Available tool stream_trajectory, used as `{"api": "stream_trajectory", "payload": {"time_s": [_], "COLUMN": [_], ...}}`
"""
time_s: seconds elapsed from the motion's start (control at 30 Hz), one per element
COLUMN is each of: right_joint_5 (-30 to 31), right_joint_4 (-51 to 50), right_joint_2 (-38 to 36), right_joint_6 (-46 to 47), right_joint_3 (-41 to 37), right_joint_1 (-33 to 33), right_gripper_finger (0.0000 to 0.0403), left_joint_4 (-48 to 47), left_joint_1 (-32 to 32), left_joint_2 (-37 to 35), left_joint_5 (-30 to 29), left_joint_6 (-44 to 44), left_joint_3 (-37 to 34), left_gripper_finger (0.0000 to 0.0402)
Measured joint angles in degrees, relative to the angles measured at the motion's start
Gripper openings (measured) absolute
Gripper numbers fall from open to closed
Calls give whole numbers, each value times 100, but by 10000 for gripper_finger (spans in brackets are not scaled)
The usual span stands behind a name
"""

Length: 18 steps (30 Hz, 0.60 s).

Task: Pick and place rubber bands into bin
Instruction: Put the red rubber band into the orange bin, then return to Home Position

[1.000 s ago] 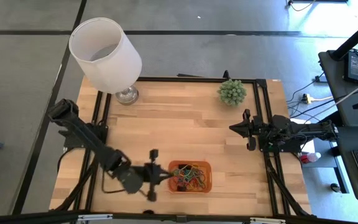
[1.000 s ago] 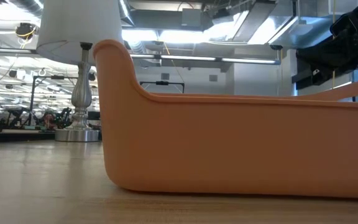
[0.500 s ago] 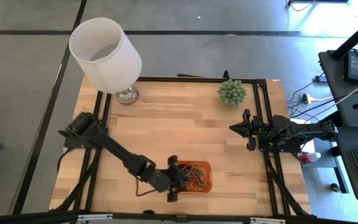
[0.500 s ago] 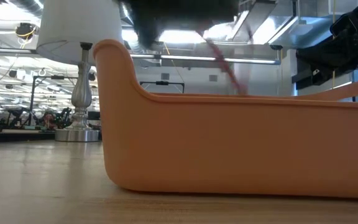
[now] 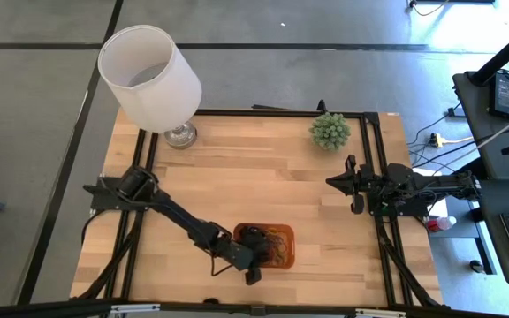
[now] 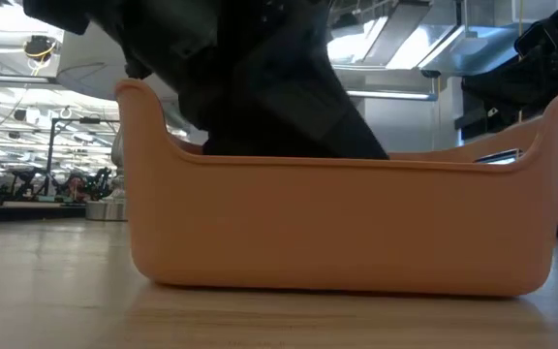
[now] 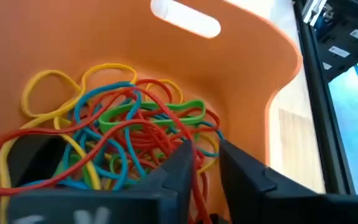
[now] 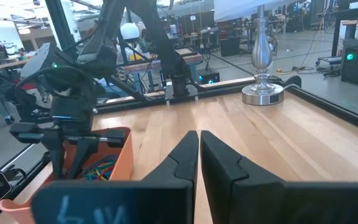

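Left gripper, fingers parted by a narrow gap, tips down inside the bin among the rubber bands; whether a band is pinched between them cannot be told. One second earlier this gripper lay outside the bin's left end, and the bin has since shifted and turned, so that the low view now shows both its ends. From above, the gripper covers the bin's left part and most of the bands. The left arm reaches diagonally from the table's left edge to the front centre. Right gripper, fingers together, empty, waits unmoved by the table's right edge.
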Motion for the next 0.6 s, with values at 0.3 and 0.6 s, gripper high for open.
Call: {"api": "stream_trajectory", "payload": {"time_s": [0.3,0.6], "right_joint_5": [-1,-1], "right_joint_4": [0,0], "right_joint_2": [1,1], "right_joint_6": [-6,-8], "right_joint_3": [0,0], "right_joint_1": [-1,-1], "right_gripper_finger": [23,23], "left_joint_4": [-576,-2314], "left_joint_1": [45,245], "left_joint_2": [-24,-72], "left_joint_5": [-13,65], "left_joint_6": [355,1046], "left_joint_3": [589,1765], "left_gripper_finger": [157,168]}}
